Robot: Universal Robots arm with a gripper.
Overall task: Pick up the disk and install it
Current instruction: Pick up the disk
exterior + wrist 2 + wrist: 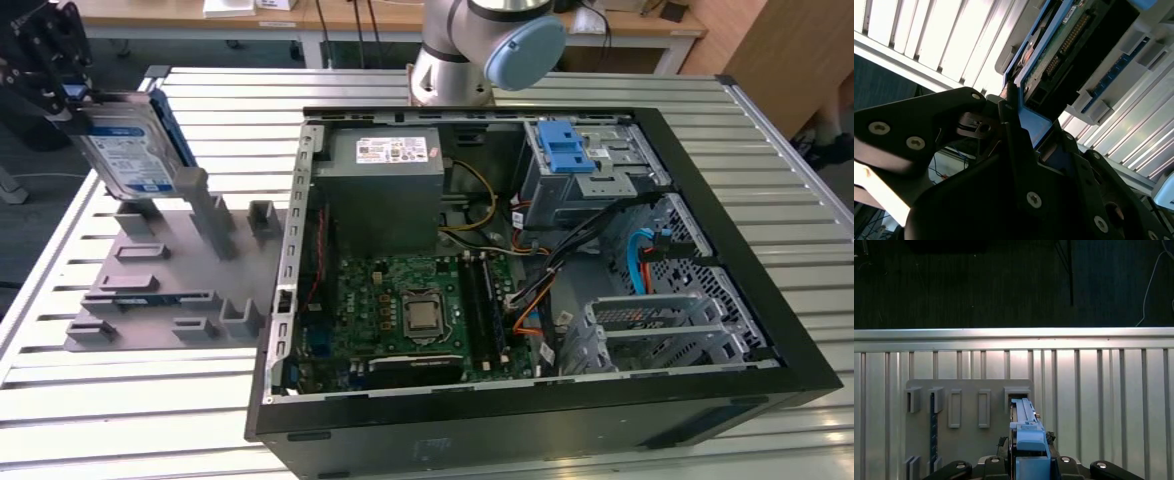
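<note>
- Black gripper [1021, 117] is opening at the disk's [131, 152] blue-railed edge, with it over the grey slotted holder [174, 290].
- Pickup looks done; installation in the open computer case [534, 420] remains.

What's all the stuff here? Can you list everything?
flat silver-grey metal disk with white-and-blue label: one, silver-blue, lifted above the holder.
grey slotted holder plate: one, grey, on the table, exterior view's left.
open black computer case: one, black, mid-table.
green circuit board: one, green, inside the case.
grey metal box with white sticker: one, grey, inside the case.
bright blue plastic latch bracket: one, blue, inside the case.
slatted silver metal table: one, silver, under everything.
robot arm: one, grey, beyond the case.
gripper: one, black, opening at the disk.
</note>
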